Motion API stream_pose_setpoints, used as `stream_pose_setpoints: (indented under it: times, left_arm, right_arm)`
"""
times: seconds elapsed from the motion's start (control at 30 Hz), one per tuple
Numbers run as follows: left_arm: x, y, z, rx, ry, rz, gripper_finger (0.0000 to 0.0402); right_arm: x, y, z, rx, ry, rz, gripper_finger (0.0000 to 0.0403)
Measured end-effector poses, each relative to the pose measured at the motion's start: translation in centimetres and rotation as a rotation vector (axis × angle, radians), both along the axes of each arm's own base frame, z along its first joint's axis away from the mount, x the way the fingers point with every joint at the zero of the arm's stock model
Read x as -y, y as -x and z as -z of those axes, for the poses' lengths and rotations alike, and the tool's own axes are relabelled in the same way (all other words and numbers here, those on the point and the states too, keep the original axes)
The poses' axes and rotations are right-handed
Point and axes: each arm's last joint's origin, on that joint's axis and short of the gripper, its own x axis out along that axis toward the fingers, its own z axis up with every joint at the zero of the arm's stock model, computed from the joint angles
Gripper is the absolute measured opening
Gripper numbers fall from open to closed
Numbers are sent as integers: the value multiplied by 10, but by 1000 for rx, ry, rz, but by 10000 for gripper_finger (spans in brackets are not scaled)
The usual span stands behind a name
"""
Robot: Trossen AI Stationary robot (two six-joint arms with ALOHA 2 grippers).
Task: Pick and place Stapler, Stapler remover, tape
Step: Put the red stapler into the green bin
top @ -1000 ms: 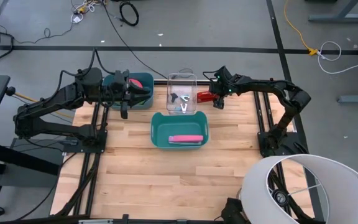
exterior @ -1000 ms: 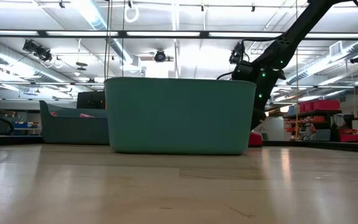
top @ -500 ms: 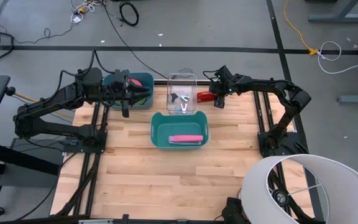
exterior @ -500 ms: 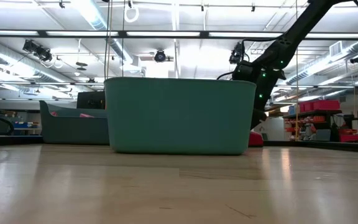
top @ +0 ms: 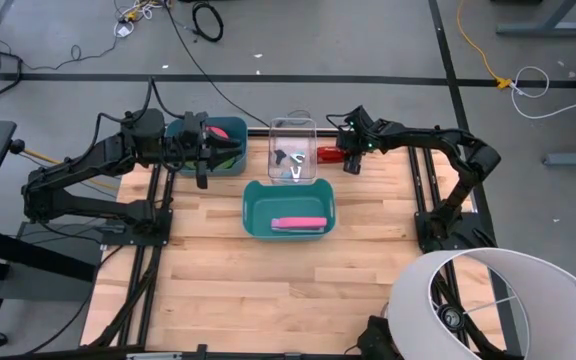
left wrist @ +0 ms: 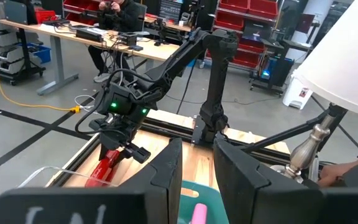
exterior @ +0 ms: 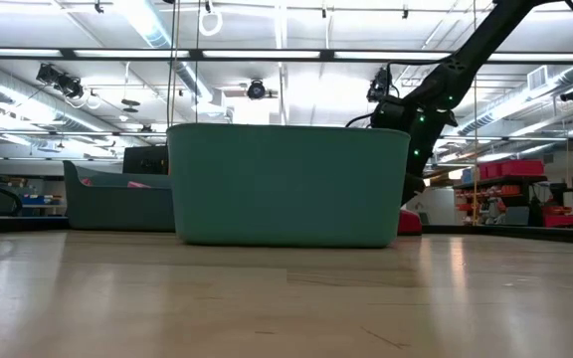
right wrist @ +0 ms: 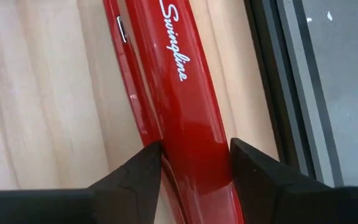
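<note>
Stapler (right wrist: 179,106), red and glossy with white lettering on its top, is being straddled by the right gripper (right wrist: 194,165), whose two dark fingers are being held on either side of the body; the jaws are still partly open. This is being shown most closely in the right wrist view. From above, the right gripper (top: 351,155) is being seen merely as a dark shape over the red stapler (top: 330,155), which is lying on the wooden table (top: 268,270) just beside a clear plastic bin (top: 293,150). In that bin dark, white and light-blue pieces are being seen, too small to identify.

The left gripper (top: 205,150) is being held over a dark teal bin (top: 204,128) at the table's far left edge, where green and pinkish-red tape rolls (top: 226,147) are partly being hidden by the arm. In the left wrist view the left gripper (left wrist: 196,177) is being shown with its fingers apart and nothing between them, a detail not being given from overhead. The same view is looking across at the right arm bent down over the stapler (left wrist: 102,171), and at a person seated at a desk in the room beyond.

A teal bin (top: 289,208) nearer the table's middle is being seen from above to hold a flat pink object (top: 299,222). At table height only the teal bin's wall (exterior: 288,184) is being shown, its contents hidden, with a sliver of red stapler (exterior: 409,221) just past its corner.
</note>
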Motion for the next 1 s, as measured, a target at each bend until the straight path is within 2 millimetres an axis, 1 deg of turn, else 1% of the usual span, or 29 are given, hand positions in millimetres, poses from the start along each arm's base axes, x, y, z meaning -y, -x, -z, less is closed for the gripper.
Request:
stream_pose_setpoints:
  times: [0.17,0.43,0.67,1.0]
  left_arm:
    - [0,0,0,0,0,0,94]
    - [0,0,0,0,0,0,94]
    - [0,0,0,0,0,0,94]
    - [0,0,0,0,0,0,94]
  right_arm:
    - [0,1,-2,10,-7,65,168]
    - [-5,8,-15,14,-4,150,151]
    - [-9,12,-12,-42,-57,164,137]
    - [-10,12,-12,-3,-109,238,135]
